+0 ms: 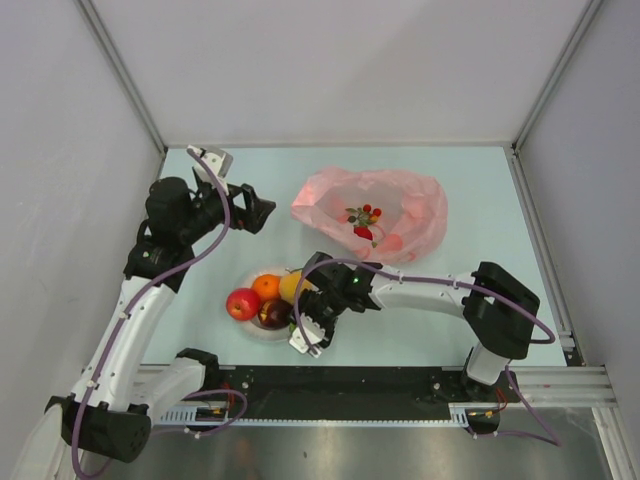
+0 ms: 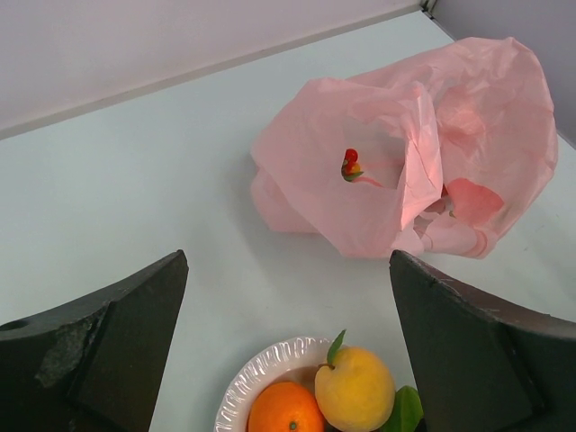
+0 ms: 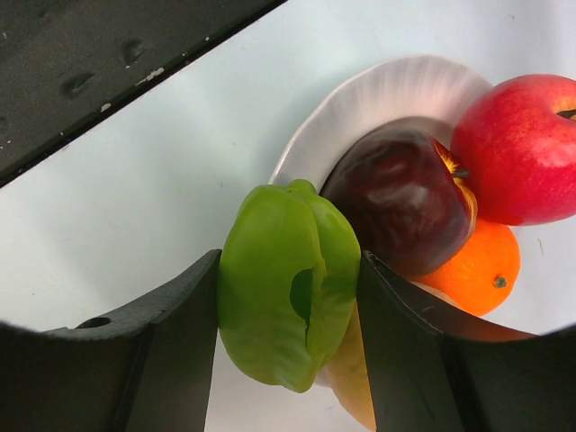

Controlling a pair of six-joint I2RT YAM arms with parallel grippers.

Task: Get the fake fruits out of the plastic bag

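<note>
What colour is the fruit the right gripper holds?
The fruit is light green, best seen in the right wrist view.

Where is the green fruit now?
Right wrist view: the green fruit is clamped in the right gripper, at the white plate rim beside the dark purple fruit.

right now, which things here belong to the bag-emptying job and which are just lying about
Job: pink bag, green fruit in right hand, red apple, orange, dark apple, yellow fruit.
Lying about: white plate under the fruits.
</note>
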